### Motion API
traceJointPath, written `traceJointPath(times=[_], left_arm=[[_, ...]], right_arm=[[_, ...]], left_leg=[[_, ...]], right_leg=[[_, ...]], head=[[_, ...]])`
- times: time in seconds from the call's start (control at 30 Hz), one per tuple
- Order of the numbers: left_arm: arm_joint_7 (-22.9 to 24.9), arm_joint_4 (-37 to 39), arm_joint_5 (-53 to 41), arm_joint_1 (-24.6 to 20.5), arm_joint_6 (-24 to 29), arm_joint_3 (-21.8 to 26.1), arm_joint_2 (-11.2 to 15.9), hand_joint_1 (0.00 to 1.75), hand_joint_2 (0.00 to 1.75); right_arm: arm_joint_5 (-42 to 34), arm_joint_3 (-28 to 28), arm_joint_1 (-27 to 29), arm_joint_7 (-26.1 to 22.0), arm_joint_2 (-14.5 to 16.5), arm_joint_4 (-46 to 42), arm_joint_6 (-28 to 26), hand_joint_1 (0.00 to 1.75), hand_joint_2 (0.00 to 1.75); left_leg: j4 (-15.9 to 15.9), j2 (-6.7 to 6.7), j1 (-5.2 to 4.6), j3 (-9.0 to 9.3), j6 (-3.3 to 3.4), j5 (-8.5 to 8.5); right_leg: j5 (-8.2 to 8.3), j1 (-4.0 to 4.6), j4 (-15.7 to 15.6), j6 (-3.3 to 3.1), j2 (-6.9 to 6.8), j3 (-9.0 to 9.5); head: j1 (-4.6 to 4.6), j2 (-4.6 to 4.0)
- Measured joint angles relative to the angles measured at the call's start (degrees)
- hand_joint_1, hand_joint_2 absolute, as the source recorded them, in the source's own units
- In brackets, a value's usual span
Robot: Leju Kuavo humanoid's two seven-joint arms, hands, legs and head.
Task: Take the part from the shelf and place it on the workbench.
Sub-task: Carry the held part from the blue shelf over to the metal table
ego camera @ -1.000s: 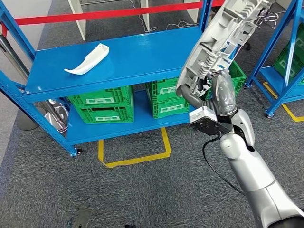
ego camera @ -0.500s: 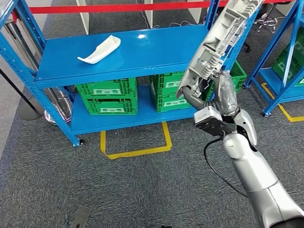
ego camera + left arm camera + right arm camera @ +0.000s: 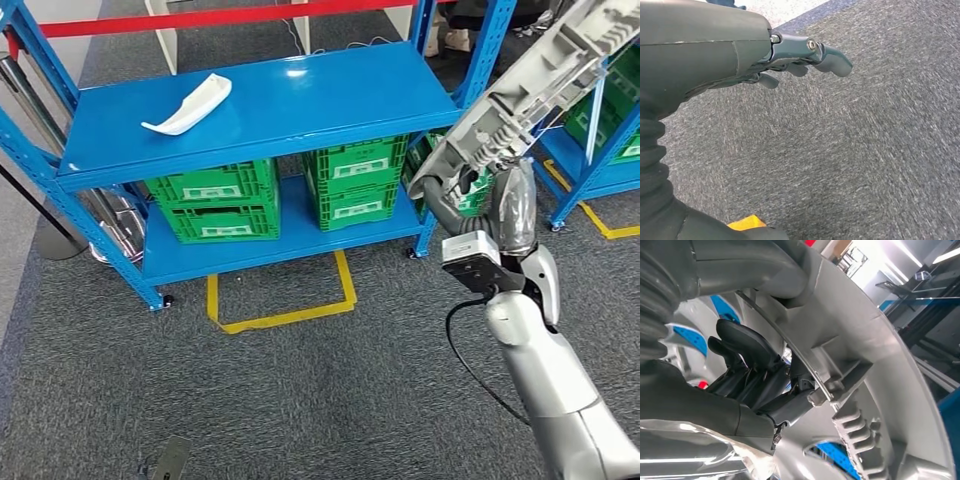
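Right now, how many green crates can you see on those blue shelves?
At least 6: two under the shelf's left half, two under its middle, one behind the held part, one on the far-right rack. Others may be hidden.

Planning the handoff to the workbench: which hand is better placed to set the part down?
The right hand. It already grips the grey part, raised beside the blue shelf. The left hand hangs over the carpet, holding nothing, its fingers only loosely bent.

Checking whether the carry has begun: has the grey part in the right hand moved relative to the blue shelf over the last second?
Yes. The grey part now sits past the blue shelf's right-hand post; before it overlapped the shelf top.
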Motion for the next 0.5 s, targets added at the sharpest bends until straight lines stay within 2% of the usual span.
traceJointPath(times=[0.03, 0.07, 0.1, 0.17, 0.23, 0.3, 0.33, 0.4, 0.43, 0.5], left_arm=[[0.0, 0.0, 0.0, 0.0, 0.0, 0.0, 0.0, 0.00, 1.75], [0.1, 0.0, 0.0, 0.0, 0.0, 0.0, 0.0, 0.00, 1.75], [0.1, 0.0, 0.0, 0.0, 0.0, 0.0, 0.0, 0.00, 1.75], [0.2, 0.0, -0.1, -0.1, -0.1, -0.1, 0.0, 0.00, 1.75], [0.3, 0.0, -0.1, -0.1, -0.1, -0.1, 0.0, 0.00, 1.75], [0.4, 0.0, -0.1, -0.1, -0.2, -0.2, 0.0, 0.00, 1.75], [0.4, 0.0, -0.1, -0.2, -0.2, -0.3, 0.0, 0.00, 1.75], [0.5, 0.0, -0.1, -0.3, -0.2, -0.4, 0.0, 0.00, 1.75], [0.5, 0.0, -0.1, -0.3, -0.3, -0.4, 0.0, 0.00, 1.75], [0.6, 0.0, -0.1, -0.3, -0.4, -0.5, -0.1, 0.00, 1.75]], right_arm=[[0.1, -0.1, 0.3, 0.0, 0.0, -0.2, -0.1, 1.75, 1.75], [0.2, -0.2, 0.5, -0.1, 0.0, -0.4, -0.3, 1.75, 1.75], [0.3, -0.4, 0.7, -0.1, 0.0, -0.7, -0.5, 1.75, 1.75], [0.8, -0.8, 0.9, -0.1, 0.0, -1.3, -1.0, 1.75, 1.75], [1.1, -1.0, 0.9, -0.1, 0.0, -1.7, -1.6, 1.75, 1.75], [1.3, -1.2, 1.1, -0.1, 0.0, -2.1, -1.8, 1.75, 1.75], [1.3, -1.5, 1.3, -0.1, 0.0, -2.3, -1.9, 1.75, 1.75], [1.5, -1.8, 1.5, -0.1, 0.0, -2.7, -2.1, 1.75, 1.75], [1.6, -1.9, 1.6, -0.2, 0.0, -2.9, -2.2, 1.75, 1.75], [1.9, -2.0, 2.0, -0.4, 0.0, -3.5, -2.5, 1.75, 1.75]], left_leg=[[1.2, -0.01, 0.09, -0.52, -0.06, 0.19], [0.2, -0.08, 0.17, -0.06, -0.02, 1.48], [-2.7, -0.38, 0.23, 1.23, 0.11, 3.55], [-9.6, -2.29, 0.38, 4.31, 0.58, 6.85], [-13.1, -3.67, 0.41, 5.69, 1.00, 7.29], [-13.8, -3.06, 0.40, 5.70, 1.41, 7.10], [-14.1, -2.55, 0.48, 5.69, 1.70, 7.27], [-14.7, -1.47, 0.66, 5.77, 2.35, 7.68], [-14.8, -0.93, 0.62, 5.73, 2.54, 7.78], [-14.7, 0.15, 0.54, 5.59, 2.67, 7.81]], right_leg=[[0.01, 0.00, 0.1, -0.01, 0.36, -0.02], [0.01, 0.00, 0.1, -0.01, 0.76, -0.03], [0.01, 0.00, 0.2, 0.00, 1.19, -0.03], [0.06, -0.01, 0.4, 0.18, 2.02, -0.25], [0.37, -0.14, 0.6, 0.79, 2.86, -1.00], [0.80, -0.31, 0.5, 1.63, 3.64, -1.71], [0.66, -0.32, 0.7, 1.96, 3.34, -2.11], [-1.39, -0.24, 3.7, 2.39, 1.46, -3.76], [-3.18, -0.23, 7.0, 2.53, 0.35, -5.33], [-6.23, -0.26, 14.5, 2.81, -0.43, -8.56]], head=[[-0.01, 0.00], [-0.01, 0.00], [-0.01, 0.00], [0.03, 0.00], [-0.02, 0.00], [-0.08, 0.00], [-0.04, 0.00], [0.14, 0.00], [0.24, 0.00], [0.35, 0.00]])
